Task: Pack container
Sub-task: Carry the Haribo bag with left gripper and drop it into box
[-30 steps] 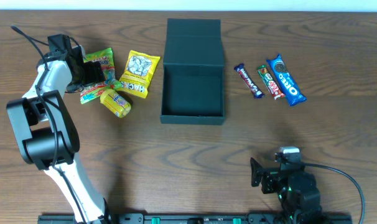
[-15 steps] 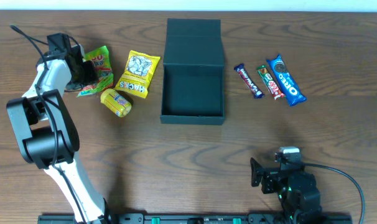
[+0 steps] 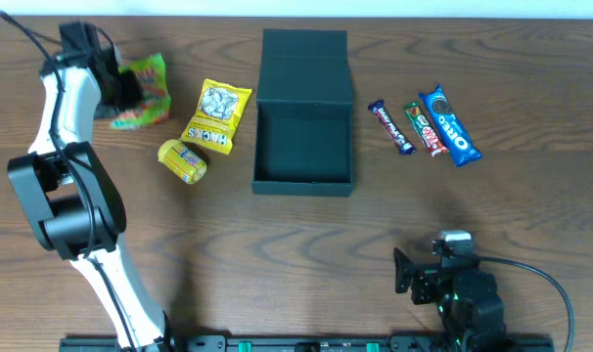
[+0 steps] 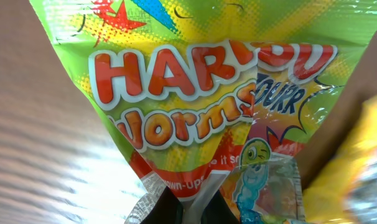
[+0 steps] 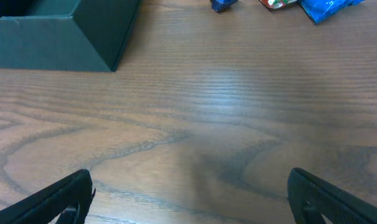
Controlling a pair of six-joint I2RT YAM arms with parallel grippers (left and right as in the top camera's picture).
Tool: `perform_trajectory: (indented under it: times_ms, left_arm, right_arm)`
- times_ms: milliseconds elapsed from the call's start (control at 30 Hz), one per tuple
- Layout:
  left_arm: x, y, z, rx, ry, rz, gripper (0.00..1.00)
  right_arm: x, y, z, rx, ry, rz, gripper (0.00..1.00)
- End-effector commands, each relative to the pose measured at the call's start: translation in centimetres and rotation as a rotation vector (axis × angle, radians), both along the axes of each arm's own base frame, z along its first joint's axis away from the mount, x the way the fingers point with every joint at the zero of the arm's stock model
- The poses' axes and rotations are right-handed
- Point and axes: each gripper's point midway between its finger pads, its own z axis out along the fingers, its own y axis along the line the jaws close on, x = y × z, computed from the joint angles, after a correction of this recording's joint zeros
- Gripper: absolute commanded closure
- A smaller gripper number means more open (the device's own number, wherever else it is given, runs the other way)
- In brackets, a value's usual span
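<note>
The dark teal container (image 3: 303,112) stands open at the middle back of the table, its flap lid folded away behind it; its near corner shows in the right wrist view (image 5: 83,37). My left gripper (image 3: 120,90) at the far left is shut on a green Haribo worms packet (image 3: 143,86), lifted off the table. The left wrist view is filled by that packet (image 4: 195,106), pinched at its sealed edge between the dark fingers (image 4: 170,208). My right gripper (image 5: 188,196) is open low over bare wood near the front right, nothing between its fingers.
A yellow snack packet (image 3: 218,115) and a small yellow round pack (image 3: 183,160) lie left of the container. Right of it lie a dark blue bar (image 3: 390,127), a green-red bar (image 3: 425,128) and a blue Oreo pack (image 3: 449,124).
The left gripper closed on the green worms packet and lifted it up and back toward the far left, away from the small yellow pack. The right arm has not moved.
</note>
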Motion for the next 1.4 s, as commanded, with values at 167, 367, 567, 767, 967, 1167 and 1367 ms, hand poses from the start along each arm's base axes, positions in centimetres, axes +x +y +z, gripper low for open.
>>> perform_trajectory:
  times_ms: [167,367,567,767,967,1167,1367]
  left_arm:
    - [2.9,-8.2,12.8,0.041,-0.264,-0.153,0.94]
    - [1.8,-20.0,13.8,-0.043,-0.275,-0.298,0.94]
    - [-1.7,-29.8,12.7,-0.111,-0.197,-0.315,0.94]
    - [-6.0,-31.1,9.6,-0.049,-0.032,-0.158,0.94]
    - [-9.1,-31.8,5.7,0.009,0.08,-0.169,0.94]
    - [-10.8,-31.8,3.6,0.025,0.14,-0.148,0.94]
    - [-11.3,-32.7,3.5,0.022,0.148,-0.223,0.44]
  right_arm:
    - [0.0,-0.2,-0.1,-0.008,-0.001,-0.002,0.01]
    - [0.0,-0.2,-0.1,-0.008,-0.001,-0.002,0.01]
    - [0.0,-0.2,-0.1,-0.008,-0.001,-0.002,0.01]
    - [0.0,-0.2,-0.1,-0.008,-0.001,-0.002,0.01]
    - [0.0,-0.2,-0.1,-0.008,-0.001,-0.002,0.01]
    - [0.0,-0.2,-0.1,-0.008,-0.001,-0.002,0.01]
    - [0.0,-0.2,-0.1,-0.008,-0.001,-0.002,0.01]
